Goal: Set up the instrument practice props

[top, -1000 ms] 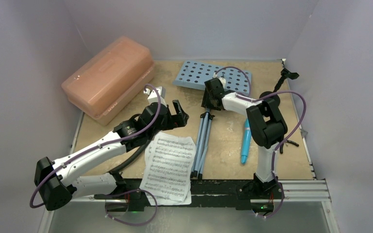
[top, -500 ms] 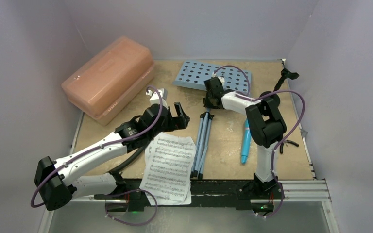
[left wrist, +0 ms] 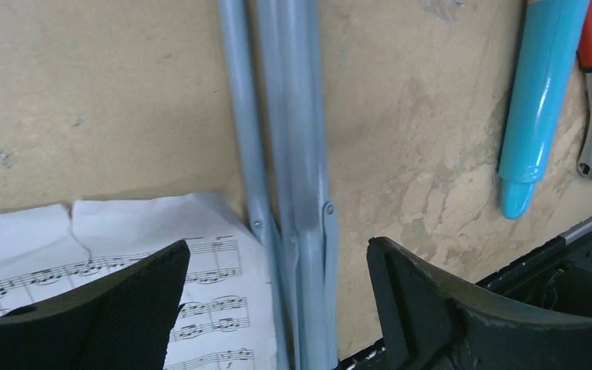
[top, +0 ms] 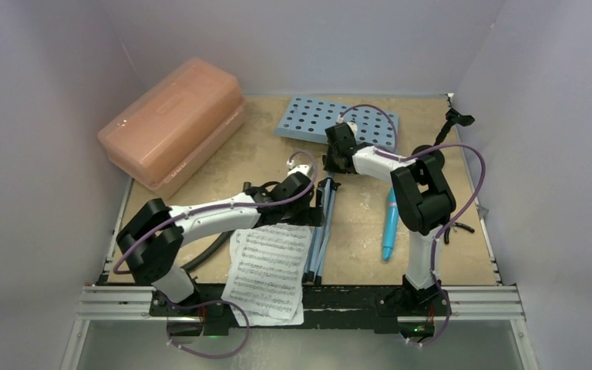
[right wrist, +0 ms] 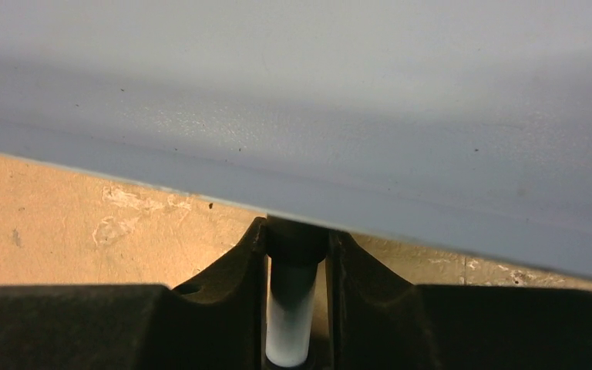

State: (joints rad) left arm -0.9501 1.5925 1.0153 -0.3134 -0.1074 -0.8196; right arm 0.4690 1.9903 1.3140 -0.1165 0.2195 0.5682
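A: Where is the music stand point(top: 338, 123)?

B: Flat on the table point(top: 277, 162), with its perforated desk point(right wrist: 354, 116) far and its folded tripod legs point(left wrist: 293, 154) pointing near.

A: And the right gripper point(right wrist: 296, 231)?

B: It is clamped narrowly on the post point(right wrist: 289, 324) just under the desk, one finger pressing each side.

A: The left gripper point(left wrist: 277, 250)?

B: It is spread wide and holding nothing. The legs run between its fingers point(left wrist: 432, 308), touching neither. One finger is over the sheet music point(left wrist: 123, 231), and the microphone point(left wrist: 539, 100) lies beyond the other.
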